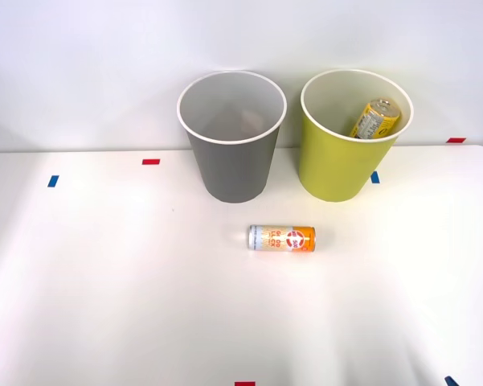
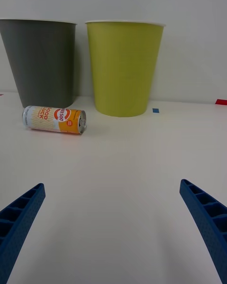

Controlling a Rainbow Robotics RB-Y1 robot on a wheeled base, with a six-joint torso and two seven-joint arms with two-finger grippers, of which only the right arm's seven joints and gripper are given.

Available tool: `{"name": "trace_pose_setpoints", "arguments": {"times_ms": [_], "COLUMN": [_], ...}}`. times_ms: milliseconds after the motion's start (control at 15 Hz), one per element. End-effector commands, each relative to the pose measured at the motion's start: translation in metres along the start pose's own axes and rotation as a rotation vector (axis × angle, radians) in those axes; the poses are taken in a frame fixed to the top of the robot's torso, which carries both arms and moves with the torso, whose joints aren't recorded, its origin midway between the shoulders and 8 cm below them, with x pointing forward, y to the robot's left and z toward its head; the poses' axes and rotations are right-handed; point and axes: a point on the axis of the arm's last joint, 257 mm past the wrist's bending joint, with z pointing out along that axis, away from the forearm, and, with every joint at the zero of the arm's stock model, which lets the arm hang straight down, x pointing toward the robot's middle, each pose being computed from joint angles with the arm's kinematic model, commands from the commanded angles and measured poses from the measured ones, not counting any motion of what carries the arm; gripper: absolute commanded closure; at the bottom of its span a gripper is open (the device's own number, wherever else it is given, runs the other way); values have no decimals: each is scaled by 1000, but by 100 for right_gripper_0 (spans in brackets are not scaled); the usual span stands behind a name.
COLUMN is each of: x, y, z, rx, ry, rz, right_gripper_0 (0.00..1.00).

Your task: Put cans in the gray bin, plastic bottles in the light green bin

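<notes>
1. A can (image 1: 281,238) lies on its side on the white counter (image 1: 104,281), just before the gray bin (image 1: 231,141).
2. The green bin (image 1: 349,145) beside it holds another can (image 1: 375,118).
3. The gripper (image 2: 113,227) is released, holding nothing.

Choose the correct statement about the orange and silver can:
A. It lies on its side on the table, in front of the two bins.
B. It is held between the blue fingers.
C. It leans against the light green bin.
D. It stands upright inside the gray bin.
A: the can lies flat on the white table, apart from the gray bin and the light green bin, with the right gripper open and empty.
</notes>
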Motion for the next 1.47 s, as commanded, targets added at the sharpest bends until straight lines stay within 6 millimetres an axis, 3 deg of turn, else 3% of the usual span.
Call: {"name": "trace_pose_setpoints", "arguments": {"times_ms": [67, 1467], "x": [0, 0], "y": [0, 0], "z": [0, 0], "rx": [0, 0], "ry": [0, 0], "rz": [0, 0], "right_gripper_0": [1, 1]}}
